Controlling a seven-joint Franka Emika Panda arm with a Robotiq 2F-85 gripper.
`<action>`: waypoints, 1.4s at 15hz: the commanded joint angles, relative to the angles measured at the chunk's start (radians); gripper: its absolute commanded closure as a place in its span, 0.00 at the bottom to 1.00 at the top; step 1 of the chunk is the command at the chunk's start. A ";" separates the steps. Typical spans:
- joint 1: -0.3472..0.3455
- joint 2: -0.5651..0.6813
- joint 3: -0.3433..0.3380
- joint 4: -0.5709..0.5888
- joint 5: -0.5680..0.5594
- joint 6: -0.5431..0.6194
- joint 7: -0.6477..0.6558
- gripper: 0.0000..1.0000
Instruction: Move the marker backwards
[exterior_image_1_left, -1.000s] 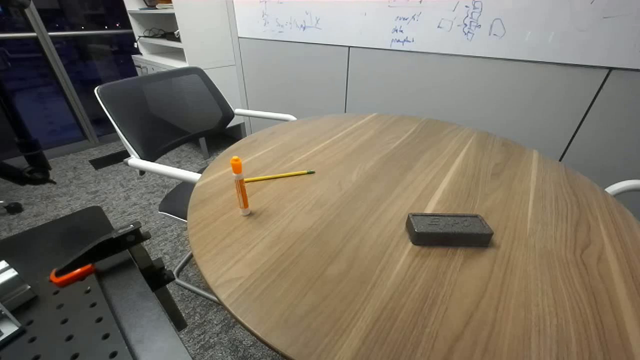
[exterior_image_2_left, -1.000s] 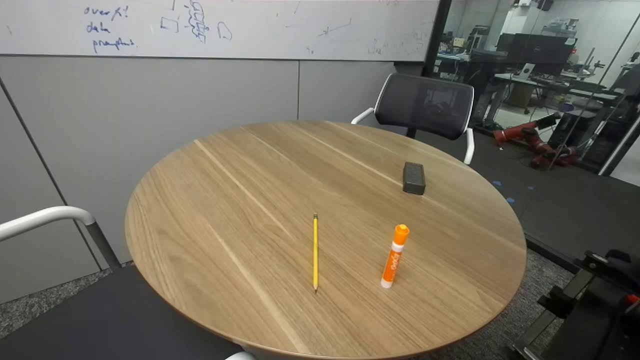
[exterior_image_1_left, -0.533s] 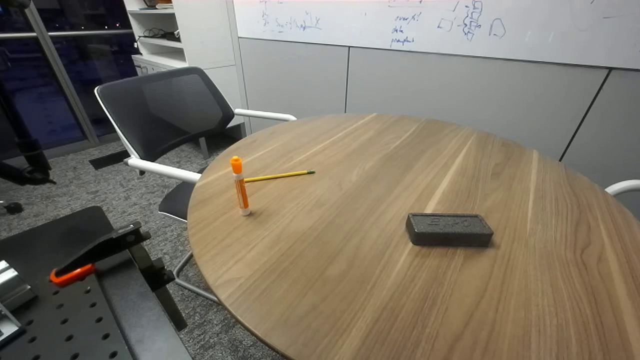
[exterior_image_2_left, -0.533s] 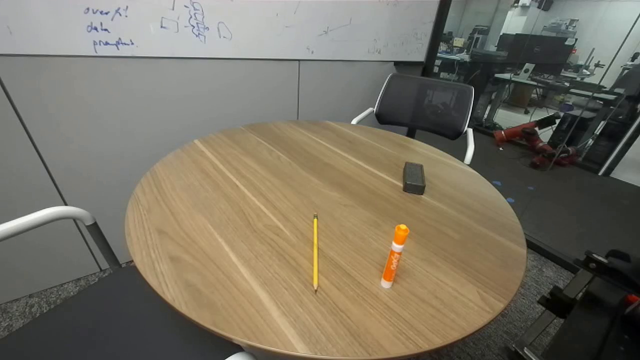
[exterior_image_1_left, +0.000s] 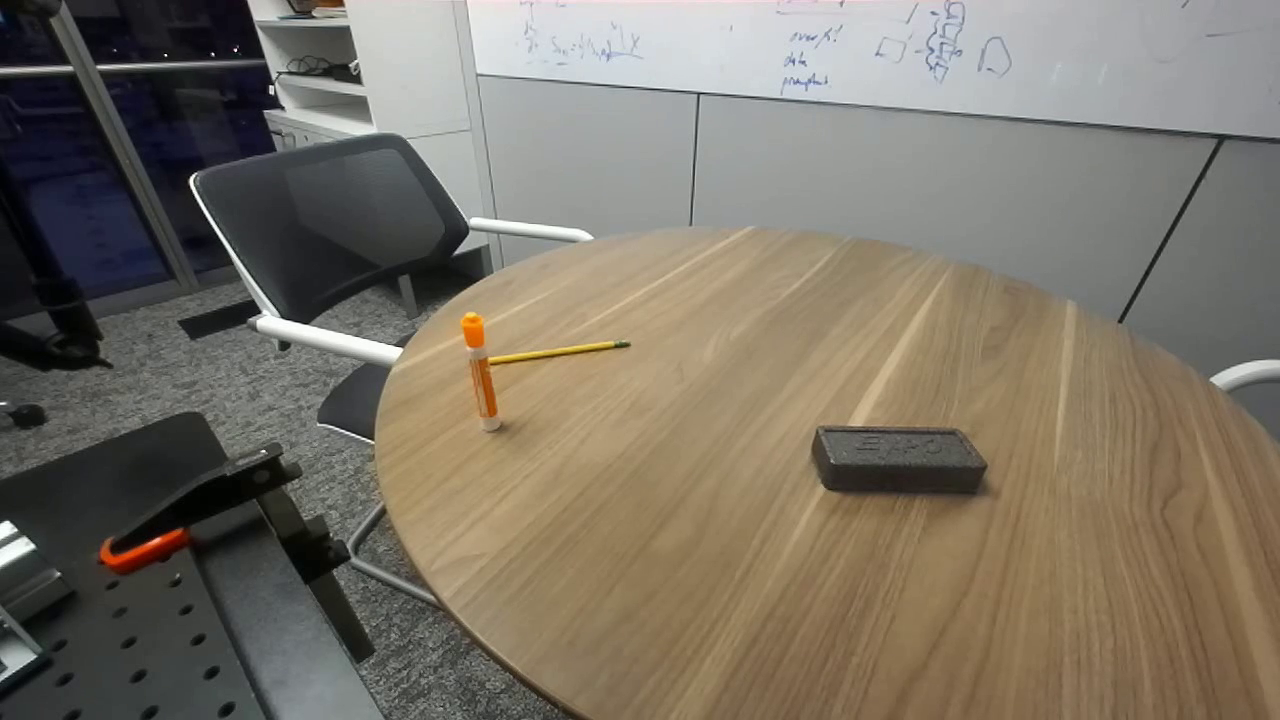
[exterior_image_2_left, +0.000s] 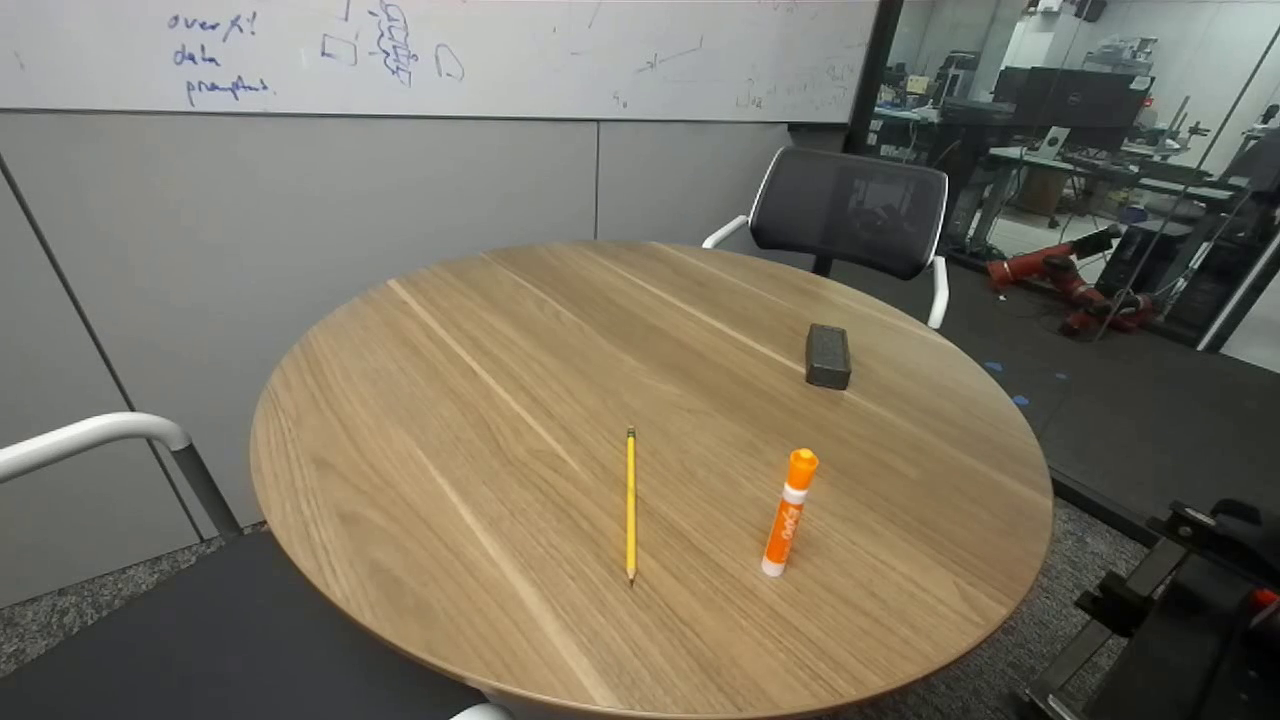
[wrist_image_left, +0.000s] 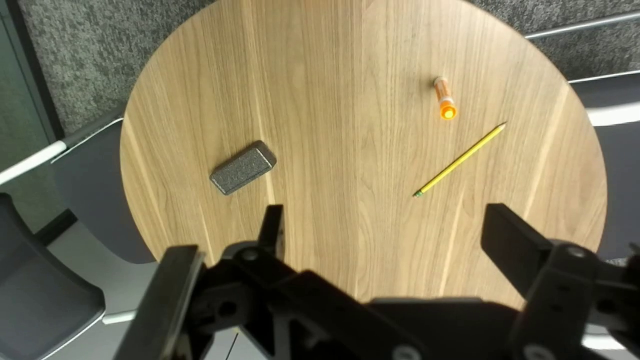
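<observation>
Pale grain runs across the round table (wrist_image_left: 325, 125), which fills the middle of the wrist view. Over it hangs the gripper (wrist_image_left: 386, 227), its jaws parted wide, with wood showing through the gap. Nearest the jaws in that view lie the eraser (wrist_image_left: 243, 167), dark grey and flat, toward the left, and the pencil (wrist_image_left: 460, 160), yellow and slanting, toward the right, its green-banded end nearer the gripper. Farther out, near the pencil's point yet apart from it, stands the marker (wrist_image_left: 442, 93), orange, upright on its white end, cap uppermost. In an exterior view the marker (exterior_image_1_left: 483, 390) stands near the table's edge and hides the pencil's tip; in an exterior view the marker (exterior_image_2_left: 785, 530) and the pencil show plainly apart, with the eraser behind them both, well away. Chairs (exterior_image_1_left: 330, 210) with mesh backs and white arms stand around the table, and grey carpet (wrist_image_left: 100, 45) covers the floor. A perforated black plate (exterior_image_1_left: 160, 622) sits off to one side, an orange-red handle (exterior_image_1_left: 145, 551) at its edge. Behind rises a grey panelled wall (exterior_image_1_left: 590, 150), bearing in both exterior views a whiteboard (exterior_image_2_left: 520, 60) with blue writing.
</observation>
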 joint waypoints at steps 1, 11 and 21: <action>0.005 0.130 0.010 0.026 -0.044 0.059 0.076 0.00; 0.084 0.581 -0.030 0.019 -0.097 0.431 0.362 0.00; 0.261 0.864 -0.237 0.136 -0.067 0.584 0.480 0.00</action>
